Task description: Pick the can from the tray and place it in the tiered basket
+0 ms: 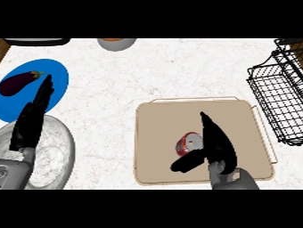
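Right hand (214,144) over the tray (161,133), near-right of the counter. Fingers extended along the right side of the can (188,143), thumb reaching under its near side; not yet closed round it, so I log the hand as released. Can stands upright near the tray's middle, red body, pale end face toward the view.

Left hand (32,118) rests at the left, fingers straight, over the edge of the blue plate (55,71) and the grey bowl (59,147).

Risk, as judged: an upright cylinder can tip away from the fingers on the tray's smooth tan surface if contact comes off-centre. The tiered basket (285,102), far right, is open black wire; a narrow can may tip on it.

Other: glossy purple eggplant (17,83) on the plate; counter is pale speckled stone.
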